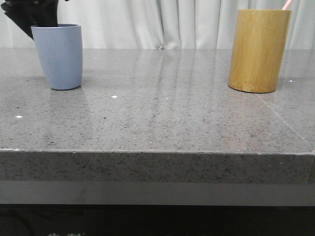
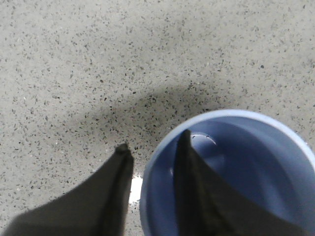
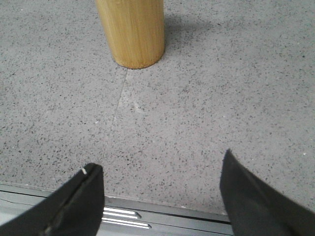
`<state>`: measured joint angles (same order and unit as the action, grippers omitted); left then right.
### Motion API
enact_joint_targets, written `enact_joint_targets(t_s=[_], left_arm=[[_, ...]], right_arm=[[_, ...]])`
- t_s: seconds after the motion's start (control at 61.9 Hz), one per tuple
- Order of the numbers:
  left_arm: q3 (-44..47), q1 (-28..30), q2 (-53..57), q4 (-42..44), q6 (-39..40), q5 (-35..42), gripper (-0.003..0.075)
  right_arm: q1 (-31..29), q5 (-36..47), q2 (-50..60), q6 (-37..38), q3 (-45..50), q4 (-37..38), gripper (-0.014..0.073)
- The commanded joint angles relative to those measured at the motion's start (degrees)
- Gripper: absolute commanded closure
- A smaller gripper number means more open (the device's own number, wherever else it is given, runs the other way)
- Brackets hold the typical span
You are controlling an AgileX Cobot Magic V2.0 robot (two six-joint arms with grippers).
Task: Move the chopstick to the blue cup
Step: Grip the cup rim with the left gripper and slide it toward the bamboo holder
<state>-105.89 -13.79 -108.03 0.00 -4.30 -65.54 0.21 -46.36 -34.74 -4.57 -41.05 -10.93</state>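
The blue cup (image 1: 58,56) stands upright at the table's far left. Seen from above in the left wrist view, the blue cup (image 2: 246,167) has nothing inside. My left gripper (image 2: 153,140) hangs over its rim, jaws apart, one finger (image 2: 189,167) over the cup's mouth and the other outside the wall. In the front view it shows as a black shape (image 1: 34,14) at the cup's top. A pink tip of the chopstick (image 1: 287,4) pokes out of the bamboo cylinder (image 1: 258,49) at the far right. My right gripper (image 3: 160,160) stands open over the table's near edge, holding nothing.
The bamboo cylinder (image 3: 131,30) stands upright ahead of my right gripper, with bare grey speckled tabletop (image 3: 197,98) between them. A metal rail (image 3: 147,219) runs along the table's near edge. A white curtain (image 1: 162,22) hangs behind the table.
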Motion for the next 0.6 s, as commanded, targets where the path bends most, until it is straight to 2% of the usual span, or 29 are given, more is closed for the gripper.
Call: enact_joint_targets(t_s=[0.0,0.161,0.581], left_arm=[[-1.99,-0.19,2.86,-0.34,0.51,1.61,0.0639],[-3.24,-1.28,2.86,-1.08,0.23,-0.44,0.0739],[-10.9,-12.51,1.18,-1.29,0.24,-1.35,0.0739]], right_arm=[[0.0,3.28,-0.48,-0.63,-1.81,-0.79,0.0075],[0.0,3.28,-0.48,-0.63,-1.81,-0.79,0.0075],[0.0,3.79,-0.48,-0.63,-1.81,-0.79,0.0075]])
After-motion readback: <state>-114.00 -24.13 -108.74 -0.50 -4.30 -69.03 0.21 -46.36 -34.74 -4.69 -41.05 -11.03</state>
